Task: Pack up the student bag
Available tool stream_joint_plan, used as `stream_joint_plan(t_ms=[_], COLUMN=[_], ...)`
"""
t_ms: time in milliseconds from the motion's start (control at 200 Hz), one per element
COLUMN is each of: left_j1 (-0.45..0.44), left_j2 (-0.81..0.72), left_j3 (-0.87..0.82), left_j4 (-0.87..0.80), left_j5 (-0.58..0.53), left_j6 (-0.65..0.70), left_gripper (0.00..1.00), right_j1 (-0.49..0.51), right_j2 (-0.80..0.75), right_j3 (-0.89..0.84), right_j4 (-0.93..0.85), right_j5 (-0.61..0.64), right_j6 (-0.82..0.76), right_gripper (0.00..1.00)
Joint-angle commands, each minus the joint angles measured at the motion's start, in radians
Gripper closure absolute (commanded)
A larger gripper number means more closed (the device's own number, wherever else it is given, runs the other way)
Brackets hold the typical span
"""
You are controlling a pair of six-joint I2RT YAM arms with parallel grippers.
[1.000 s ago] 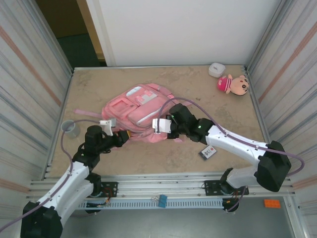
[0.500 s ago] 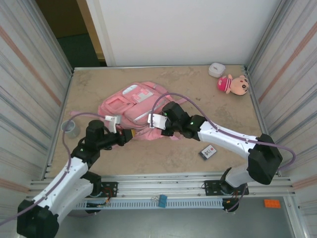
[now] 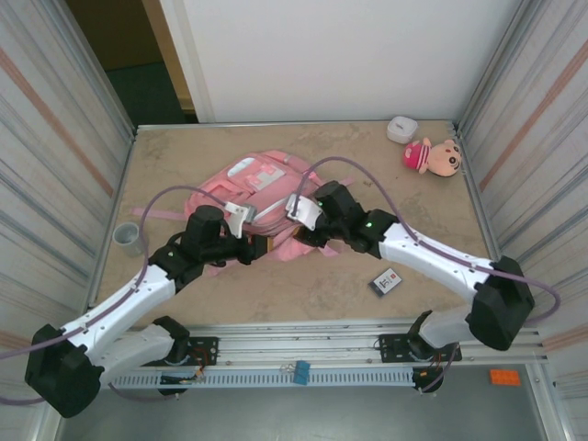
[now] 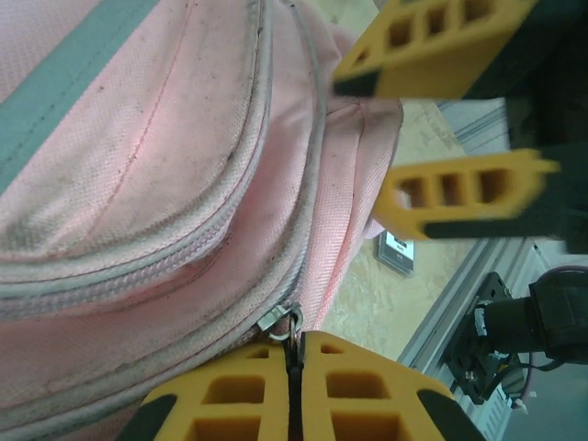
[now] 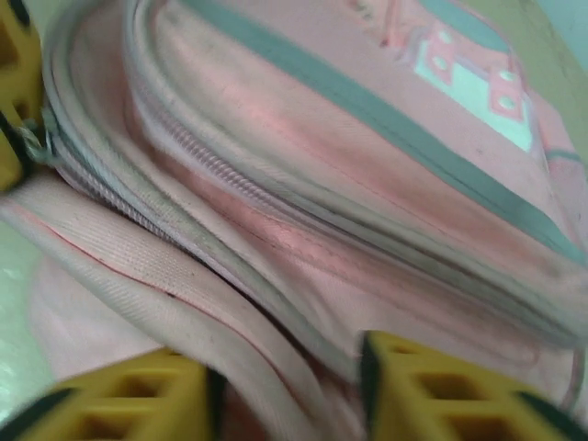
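The student bag [image 3: 257,193] lies on the counter [image 3: 386,175], its near edge hidden under both arms. The left hand [image 4: 292,390] pinches the zipper pull [image 4: 287,323]; the right hand [image 5: 285,390] straddles a strap, fingers apart.

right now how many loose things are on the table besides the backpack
4: a grey cup near the left edge, a small white box at the far right corner, a plush doll beside it, and a small card in front of the right arm. The student bag may hide more.
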Motion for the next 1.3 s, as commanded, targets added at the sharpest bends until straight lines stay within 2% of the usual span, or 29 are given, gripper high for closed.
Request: stream_joint_plan(t_ms=[0,110,215,336,561,707,782,932,1017,1188,1233,1293], left_j1=[0.015,0.028,0.047,0.053,0.053,0.052,0.052,0.051,0.050,0.045,0.038,0.021], left_j2=[-0.048,-0.069,-0.073,-0.058,-0.029,-0.012,-0.004,0.003,0.000,-0.003,-0.001,0.007], left_j3=[-0.027,-0.038,-0.041,-0.032,-0.032,-0.028,-0.022,-0.019,-0.020,-0.016,-0.010,0.003], left_j4=[0.070,0.053,0.068,0.075,0.092,0.111,0.111,0.125,0.127,0.089,0.075,0.060], left_j5=[-0.038,-0.050,-0.018,0.020,0.055,0.085,0.097,0.114,0.116,0.083,0.062,0.035], left_j6=[-0.020,-0.011,-0.018,-0.022,-0.021,-0.026,-0.023,-0.027,-0.028,-0.022,-0.017,-0.011], left_gripper=[1.00,1.00,1.00,1.00,1.00,1.00,1.00,1.00,1.00,1.00,0.98,0.97], right_j1=[-0.047,-0.131,-0.183,-0.220,-0.230,-0.231,-0.231,-0.236,-0.235,-0.217,-0.204,-0.184], right_j2=[-0.137,-0.216,-0.271,-0.312,-0.266,-0.200,-0.162,-0.061,-0.003,-0.003,-0.023,-0.045], right_j3=[-0.017,-0.089,-0.196,-0.290,-0.391,-0.396,-0.382,-0.301,-0.275,-0.291,-0.285,-0.268], right_j4=[0.011,-0.051,-0.098,-0.074,0.147,0.240,0.234,0.174,0.187,0.300,0.307,0.305], right_j5=[-0.079,-0.093,-0.075,-0.120,-0.255,-0.290,-0.263,-0.214,-0.229,-0.269,-0.265,-0.266], right_j6=[0.341,0.656,0.818,0.941,1.200,1.278,1.291,1.266,1.263,1.274,1.259,1.233], right_gripper=[0.30,0.19,0.17,0.15,0.15,0.17,0.19,0.32,0.47,0.87,0.94,0.98])
